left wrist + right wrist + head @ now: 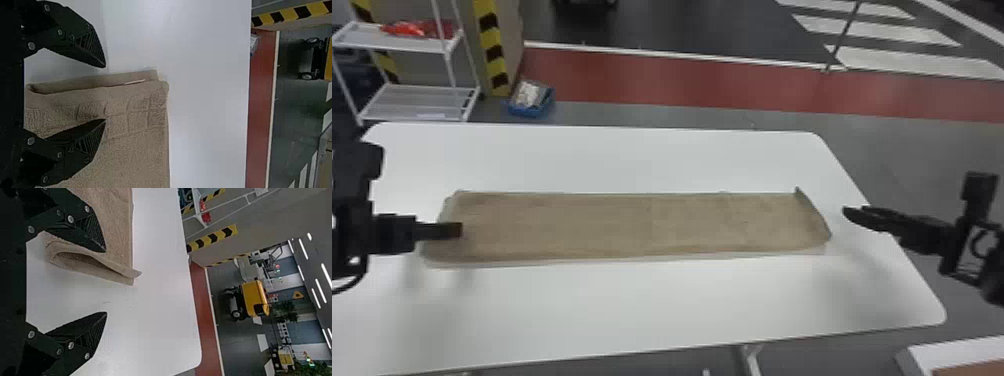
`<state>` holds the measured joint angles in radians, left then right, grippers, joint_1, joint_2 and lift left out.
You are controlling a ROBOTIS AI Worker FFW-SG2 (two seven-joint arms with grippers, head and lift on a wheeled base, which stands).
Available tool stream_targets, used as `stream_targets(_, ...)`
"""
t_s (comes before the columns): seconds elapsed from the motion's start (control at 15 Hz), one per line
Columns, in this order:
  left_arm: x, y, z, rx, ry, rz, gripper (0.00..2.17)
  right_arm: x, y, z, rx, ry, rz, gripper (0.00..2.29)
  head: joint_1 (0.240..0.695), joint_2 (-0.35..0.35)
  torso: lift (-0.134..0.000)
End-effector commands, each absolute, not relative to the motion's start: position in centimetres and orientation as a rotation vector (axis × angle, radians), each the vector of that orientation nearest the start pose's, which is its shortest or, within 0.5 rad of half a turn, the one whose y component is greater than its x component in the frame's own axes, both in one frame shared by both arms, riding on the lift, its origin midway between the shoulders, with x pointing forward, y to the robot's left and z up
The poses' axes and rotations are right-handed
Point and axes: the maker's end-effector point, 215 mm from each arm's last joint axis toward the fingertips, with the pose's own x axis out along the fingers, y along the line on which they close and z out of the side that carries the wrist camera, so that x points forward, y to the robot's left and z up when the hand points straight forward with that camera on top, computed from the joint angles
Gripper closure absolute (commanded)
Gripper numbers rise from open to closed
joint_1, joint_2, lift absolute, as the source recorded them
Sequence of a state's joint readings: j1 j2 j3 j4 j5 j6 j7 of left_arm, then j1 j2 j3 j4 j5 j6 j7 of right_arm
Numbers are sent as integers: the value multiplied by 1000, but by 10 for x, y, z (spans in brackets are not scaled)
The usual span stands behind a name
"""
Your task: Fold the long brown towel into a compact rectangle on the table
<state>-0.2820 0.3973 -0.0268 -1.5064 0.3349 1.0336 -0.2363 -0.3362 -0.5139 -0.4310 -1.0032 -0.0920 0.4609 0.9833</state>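
The brown towel (632, 225) lies flat as a long strip across the white table, its right end edge slightly raised. Over its left end is my left gripper (459, 230); my right gripper (847, 211) is just beyond the right end. In the left wrist view, my left gripper (105, 93) is open, with the layered end of the towel (137, 113) between and beyond its fingers. In the right wrist view, my right gripper (105, 282) is open around the level of the towel's folded end (94, 266), holding nothing.
The white table (632, 305) extends in front of and behind the towel. Past its back edge stand a white shelf rack (417, 100) and a blue bin (529, 102) on the floor. A white-edged box (957, 352) is at the lower right.
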Motion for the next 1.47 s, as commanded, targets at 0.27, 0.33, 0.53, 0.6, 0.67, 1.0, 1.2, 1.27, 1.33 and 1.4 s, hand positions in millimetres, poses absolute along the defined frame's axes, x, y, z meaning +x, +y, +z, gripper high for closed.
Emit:
stream_targets(0.27,569,318,-463,-45,851,-195,1632,557,-517,-402,217,490,324,377,695,-187,-120)
stream_targets(0.33,567,315,-461,-52,859,-201,1656,555,-517,-403,215,494,326,377,695,-189,-120)
stream_targets(0.53,566,311,-439,-112,852,-221,1656,553,-506,-399,231,499,340,377,695,-192,-120)
stream_targets(0.6,560,307,-431,-134,871,-233,1656,552,-504,-399,232,502,343,377,695,-192,-120)
stream_targets(0.67,556,300,-422,-166,874,-259,1656,553,-503,-399,234,505,345,377,695,-191,-120)
stream_targets(1.0,560,281,-372,-320,823,-344,1656,558,-461,-394,277,475,409,380,695,-192,-120)
stream_targets(1.2,557,238,-337,-484,787,-474,1656,563,-404,-396,354,465,478,549,695,-171,-120)
stream_targets(1.27,556,220,-330,-520,779,-508,1656,564,-376,-401,374,462,499,826,695,-168,-120)
stream_targets(1.33,558,207,-325,-543,770,-525,1656,567,-351,-402,395,454,523,1042,695,-164,-120)
stream_targets(1.4,561,191,-315,-566,754,-554,1656,568,-329,-404,418,452,544,1258,695,-159,-120)
